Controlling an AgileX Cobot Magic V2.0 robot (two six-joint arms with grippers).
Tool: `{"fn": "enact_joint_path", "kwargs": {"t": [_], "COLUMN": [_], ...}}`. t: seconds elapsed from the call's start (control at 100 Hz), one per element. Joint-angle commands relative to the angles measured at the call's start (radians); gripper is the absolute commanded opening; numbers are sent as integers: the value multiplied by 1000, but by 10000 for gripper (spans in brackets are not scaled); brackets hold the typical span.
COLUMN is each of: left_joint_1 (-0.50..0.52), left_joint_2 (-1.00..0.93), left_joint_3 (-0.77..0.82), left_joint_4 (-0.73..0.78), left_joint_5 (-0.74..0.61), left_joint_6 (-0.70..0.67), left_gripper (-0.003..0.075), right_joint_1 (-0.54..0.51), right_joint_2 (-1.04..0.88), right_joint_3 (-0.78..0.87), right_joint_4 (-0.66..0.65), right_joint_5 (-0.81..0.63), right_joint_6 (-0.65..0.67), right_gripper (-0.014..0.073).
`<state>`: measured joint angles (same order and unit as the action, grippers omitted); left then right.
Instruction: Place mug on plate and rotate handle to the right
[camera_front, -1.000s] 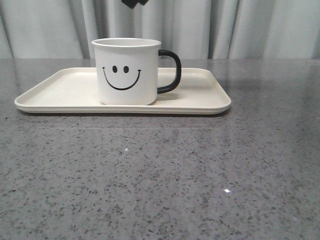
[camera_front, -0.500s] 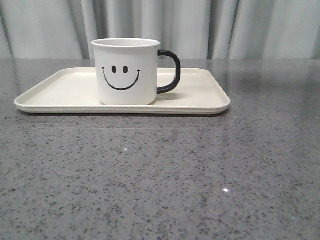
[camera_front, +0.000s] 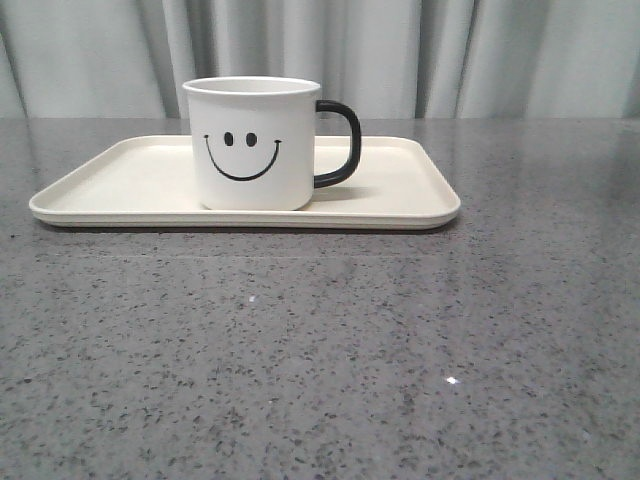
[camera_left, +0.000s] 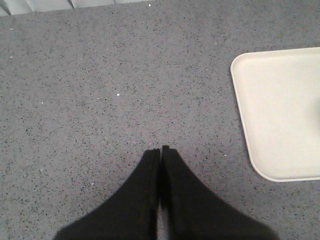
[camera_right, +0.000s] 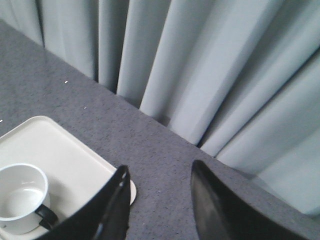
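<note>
The white mug (camera_front: 252, 143) with its black smiley face stands upright on the cream plate (camera_front: 400, 195), at about the plate's middle. Its black handle (camera_front: 341, 143) points to the right. In the right wrist view the mug (camera_right: 20, 197) shows from above on the plate (camera_right: 65, 150), empty inside. My right gripper (camera_right: 160, 172) is open and empty, raised above the table beyond the plate's corner. My left gripper (camera_left: 161, 150) is shut and empty over bare table, beside the plate's end (camera_left: 280, 110). Neither gripper shows in the front view.
The grey speckled table (camera_front: 320, 350) stretches in front of the plate. Grey curtains (camera_front: 420, 55) hang behind the table's far edge and fill much of the right wrist view (camera_right: 200, 65).
A dark piece of an arm at the top of the front view earlier has gone out of the picture. The mug and plate have not moved.
</note>
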<state>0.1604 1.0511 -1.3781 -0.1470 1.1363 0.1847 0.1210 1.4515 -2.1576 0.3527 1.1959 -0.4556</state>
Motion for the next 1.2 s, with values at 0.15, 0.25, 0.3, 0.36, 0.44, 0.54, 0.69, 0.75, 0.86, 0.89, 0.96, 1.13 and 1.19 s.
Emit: {"fn": "enact_joint_path", "kwargs": {"t": [0.15, 0.25, 0.3, 0.36, 0.44, 0.54, 0.69, 0.75, 0.86, 0.89, 0.96, 1.13, 1.19], "left_joint_1": [2, 2, 2, 2, 2, 2, 2, 2, 2, 2, 2, 2, 2], "left_joint_2": [-11, -11, -11, -11, -11, -11, -11, -11, -11, -11, -11, -11, -11], "left_joint_3": [-23, -23, -23, -23, -23, -23, -23, -23, -23, -23, -23, -23, -23], "left_joint_4": [-21, -21, -25, -25, -26, -32, -32, -36, -36, -36, -36, -36, -38], "left_joint_5": [-73, -81, -85, -86, -88, -88, -88, -86, -84, -84, -84, -84, -84], "left_joint_6": [-2, -2, -2, -2, -2, -2, -2, -2, -2, -2, -2, -2, -2], "left_gripper": [-20, -20, -20, -20, -20, -20, -20, -20, -20, -20, -20, -20, -20], "right_joint_1": [-84, -99, -105, -105, -105, -105, -106, -106, -106, -106, -106, -106, -106], "right_joint_2": [-253, -375, -436, -506, -583, -670, -778, -810, -868, -882, -913, -961, -961], "right_joint_3": [340, 533, 634, 723, 842, 961, 1086, 1129, 1195, 1213, 1258, 1340, 1348], "right_joint_4": [31, 31, 31, 27, 27, 21, -65, -100, -143, -159, -195, -235, -246], "right_joint_5": [-285, -413, -467, -509, -552, -583, -597, -606, -617, -625, -657, -691, -691], "right_joint_6": [-21, -28, -28, -28, -27, -27, 9, 43, 134, 161, 218, 237, 237], "right_gripper": [312, 312, 312, 312, 312, 312, 309, 309, 308, 302, 252, 24, -56]}}
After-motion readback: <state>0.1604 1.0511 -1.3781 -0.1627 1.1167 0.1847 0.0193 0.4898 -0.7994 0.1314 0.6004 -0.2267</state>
